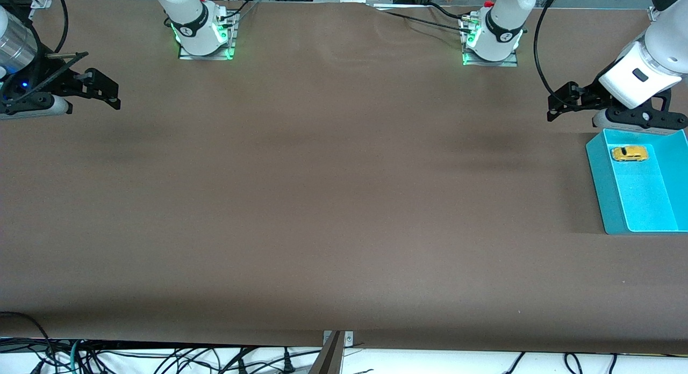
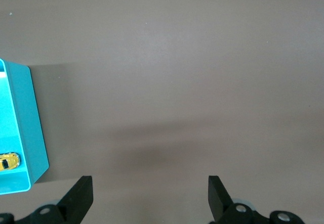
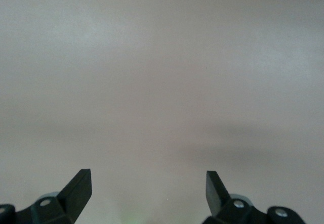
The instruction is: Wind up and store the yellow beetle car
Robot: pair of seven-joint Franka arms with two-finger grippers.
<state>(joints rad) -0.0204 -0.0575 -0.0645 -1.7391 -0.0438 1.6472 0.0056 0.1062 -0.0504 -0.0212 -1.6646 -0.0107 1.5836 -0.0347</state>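
Observation:
The yellow beetle car [image 1: 629,153] lies inside a teal bin [image 1: 603,186] at the left arm's end of the table, in the part of the bin farthest from the front camera. The left wrist view shows the car [image 2: 8,161] and the bin's wall [image 2: 34,123] at its edge. My left gripper [image 1: 554,106] is open and empty, over the bare table beside the bin's corner. In its own view, the left gripper [image 2: 150,186] has its jaws wide apart with nothing between them. My right gripper [image 1: 106,88] is open and empty over the right arm's end of the table. In its own view, the right gripper [image 3: 148,181] shows only bare table.
A brown cloth [image 1: 333,202] covers the whole table. The arm bases [image 1: 204,35] [image 1: 492,41] stand along the edge farthest from the front camera. Cables hang below the near edge [image 1: 161,358].

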